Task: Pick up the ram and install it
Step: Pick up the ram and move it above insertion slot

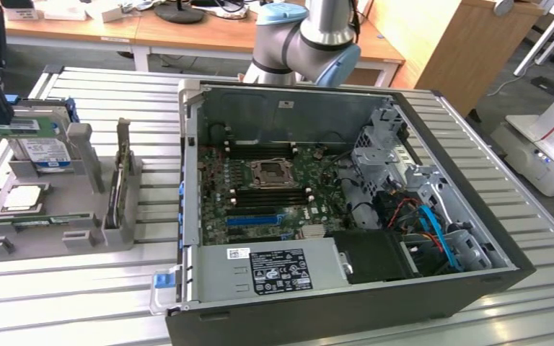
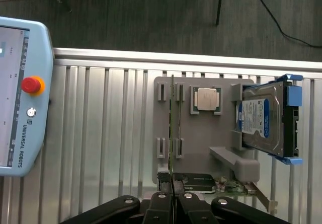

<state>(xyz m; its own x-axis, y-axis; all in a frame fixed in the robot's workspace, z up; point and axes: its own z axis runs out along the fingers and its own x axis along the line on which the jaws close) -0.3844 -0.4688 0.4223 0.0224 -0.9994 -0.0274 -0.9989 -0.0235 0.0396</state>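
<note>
We logged the gripper (image 2: 172, 200) as closed, fingers on either side of the ram, holding it above the holder. Another ram (image 1: 121, 170) stick stood on edge in the slots of the grey holder (image 1: 84, 220) on the slatted bench (image 1: 104, 90), on the holder's side nearest the exterior camera. In the wrist view the gripper sat in line with the ram's thin edge. The same holder carried a processor (image 2: 207, 99) and a hard drive (image 2: 264, 126). A teach pendant (image 2: 20, 93) showed at the bench's edge, well apart from the holder.

"UNIVERSAL ROBOTS" runs in dark letters down the pale rim of the teach pendant (image 2: 22, 93). Labels on the hard drive (image 2: 259, 118) and the power supply (image 1: 267, 270) are too small to read.
</note>
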